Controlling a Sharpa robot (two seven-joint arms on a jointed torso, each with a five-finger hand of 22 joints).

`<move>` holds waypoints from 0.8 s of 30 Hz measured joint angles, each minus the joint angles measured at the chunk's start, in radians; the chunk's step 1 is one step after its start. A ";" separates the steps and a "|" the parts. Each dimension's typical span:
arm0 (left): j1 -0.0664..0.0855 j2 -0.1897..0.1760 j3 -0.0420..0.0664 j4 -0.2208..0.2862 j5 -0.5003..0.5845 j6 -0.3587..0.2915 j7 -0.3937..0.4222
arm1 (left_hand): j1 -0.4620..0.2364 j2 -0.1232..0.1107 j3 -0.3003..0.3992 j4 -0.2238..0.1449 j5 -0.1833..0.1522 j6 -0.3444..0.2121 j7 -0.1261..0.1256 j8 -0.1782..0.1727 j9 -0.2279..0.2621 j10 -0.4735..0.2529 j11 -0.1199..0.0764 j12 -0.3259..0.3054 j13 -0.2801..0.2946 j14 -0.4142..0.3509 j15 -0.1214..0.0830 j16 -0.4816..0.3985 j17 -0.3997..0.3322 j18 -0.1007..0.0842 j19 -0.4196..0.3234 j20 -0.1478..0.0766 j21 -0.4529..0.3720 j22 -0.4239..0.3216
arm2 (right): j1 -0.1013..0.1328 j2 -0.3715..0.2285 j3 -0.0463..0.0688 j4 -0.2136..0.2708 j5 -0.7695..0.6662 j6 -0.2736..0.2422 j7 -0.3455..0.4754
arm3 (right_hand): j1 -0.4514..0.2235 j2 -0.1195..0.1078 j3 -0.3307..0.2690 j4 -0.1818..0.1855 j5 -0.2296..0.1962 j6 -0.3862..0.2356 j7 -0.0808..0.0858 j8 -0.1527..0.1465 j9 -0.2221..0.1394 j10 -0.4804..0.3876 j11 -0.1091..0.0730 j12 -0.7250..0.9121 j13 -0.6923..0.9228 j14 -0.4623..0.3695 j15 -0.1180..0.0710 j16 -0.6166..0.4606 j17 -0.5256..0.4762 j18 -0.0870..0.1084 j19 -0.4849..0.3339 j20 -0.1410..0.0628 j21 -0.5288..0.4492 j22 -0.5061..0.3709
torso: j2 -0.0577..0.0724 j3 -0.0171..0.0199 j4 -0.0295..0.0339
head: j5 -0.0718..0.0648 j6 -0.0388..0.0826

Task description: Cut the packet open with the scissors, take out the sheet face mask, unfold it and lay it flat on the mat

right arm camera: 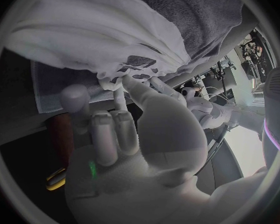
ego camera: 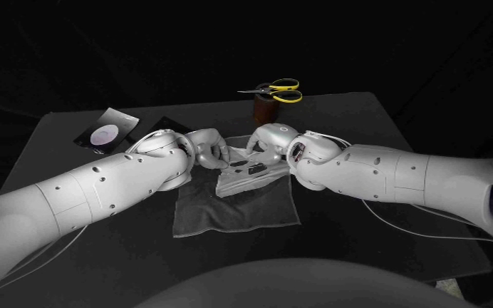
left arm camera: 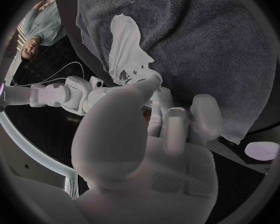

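1. Hands come first. The left hand [ego camera: 206, 147] pinches one edge of the sheet face mask [ego camera: 250, 177]. The right hand [ego camera: 269, 140] pinches the edge next to it. Both are closed on the mask and hold nothing else.
2. The mask is out of the packet [ego camera: 107, 132]. It lies partly bunched on the far half of the grey mat [ego camera: 236, 215]. The fingers lift its top edge. It is not flat yet.
3. The packet lies off to the robot's left on the black table [ego camera: 339, 115], well apart from the mat. The scissors [ego camera: 277, 90] lie across the top of a brown holder [ego camera: 265, 110] behind the mat.
4. Here is what could go wrong. The mask looks thin and floppy, so I think it may tear if the hands pull apart too hard.
5. It may also stick to itself and not open up. Or it may cling to a finger when a hand lets go.
6. If one hand loses its pinch, that side could flop down in a wrinkle or land off the mat.
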 measured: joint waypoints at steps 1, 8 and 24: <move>0.000 0.000 0.000 0.000 0.000 0.000 0.000 | 0.000 0.000 0.000 0.000 0.000 -0.002 0.002 0.000 0.000 0.000 0.000 0.000 0.002 0.000 0.000 0.000 0.000 0.000 0.000 0.000 0.000 0.000 | 0.000 0.001 0.000 -0.002 -0.002 0.001 0.000 | 0.001 0.001 0.000 0.000 0.000 0.002 0.001 0.000 0.000 0.000 0.000 0.000 0.000 0.000 0.000 0.000 0.000 0.000 0.000 0.000 0.002 0.000 | 0.000 0.0000 0.0000 | 0.000 0.000; 0.000 0.000 0.000 0.000 0.000 0.001 -0.001 | 0.000 0.000 0.002 0.002 0.000 -0.002 0.002 0.000 -0.001 0.000 0.000 0.000 0.002 0.000 0.000 0.000 0.000 0.000 0.000 0.000 0.000 0.001 | 0.001 0.005 0.001 -0.007 -0.013 0.007 -0.002 | 0.015 0.015 0.007 -0.007 0.000 0.024 -0.007 0.004 -0.002 0.001 -0.006 0.006 -0.001 0.000 0.000 0.000 -0.001 0.000 0.004 -0.004 0.007 0.000 | 0.000 0.0001 -0.0001 | 0.001 0.000; 0.001 0.000 0.000 0.001 0.000 0.005 -0.002 | 0.000 0.000 0.003 0.003 0.000 -0.002 0.001 0.000 -0.001 0.000 0.000 0.000 0.002 0.000 0.000 -0.001 0.000 0.000 -0.004 0.004 0.000 0.001 | 0.002 0.011 0.000 -0.017 -0.043 -0.001 -0.003 | 0.029 0.076 0.023 -0.005 -0.003 0.095 -0.046 0.047 0.011 0.003 -0.040 0.023 0.000 0.002 -0.031 -0.003 0.000 -0.001 0.027 -0.027 0.050 0.001 | 0.000 0.0012 -0.0007 | 0.002 0.000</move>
